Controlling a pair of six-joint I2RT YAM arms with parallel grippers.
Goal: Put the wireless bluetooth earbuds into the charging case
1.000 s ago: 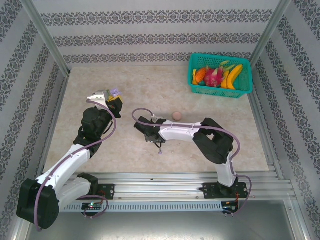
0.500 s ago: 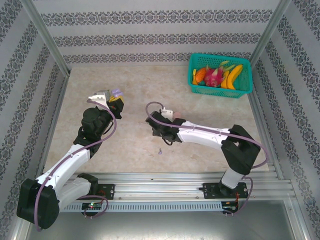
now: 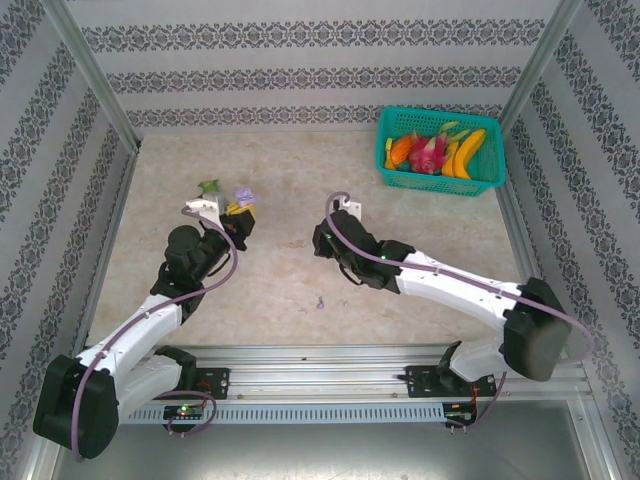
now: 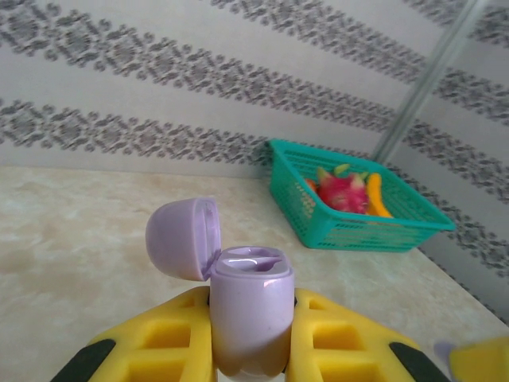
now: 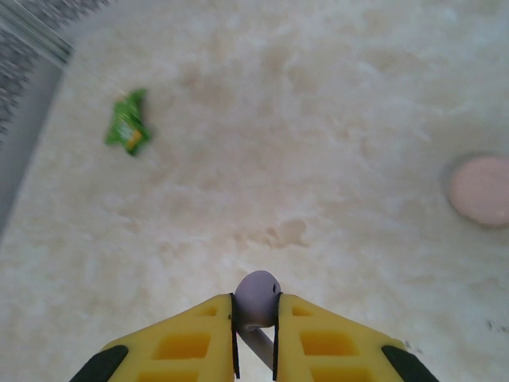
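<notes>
1. Left wrist view: the left gripper (image 3: 238, 213) has its yellow fingers (image 4: 171, 334) clamped on either side of the purple charging case (image 4: 251, 306), which stands upright between them
2. The case's domed lid (image 4: 181, 237) is flipped open and hangs off to the left of the hinge, leaving the top of the case exposed (the sockets inside are too glossy to make out)
3. Top external view: that case is held up off the left part of the marbled table (image 3: 290, 165), with a small green wrapper (image 3: 209, 186) lying just beyond it
4. Right wrist view: the right gripper (image 5: 254, 314) is closed narrowly on a purple earbud (image 5: 256, 290); the bulb pokes out past the fingertips and the stem runs back between the pads
5. This gripper hangs over bare table near the middle, with a pink round case (image 5: 479, 189) on the surface off to its right
6. A loose purple earbud (image 3: 320, 303) lies on the table toward the near edge, between the two arms and apart from both grippers
7. A teal basket (image 3: 440, 180) holding fruit sits in the far right corner, well apart from everything else
</notes>
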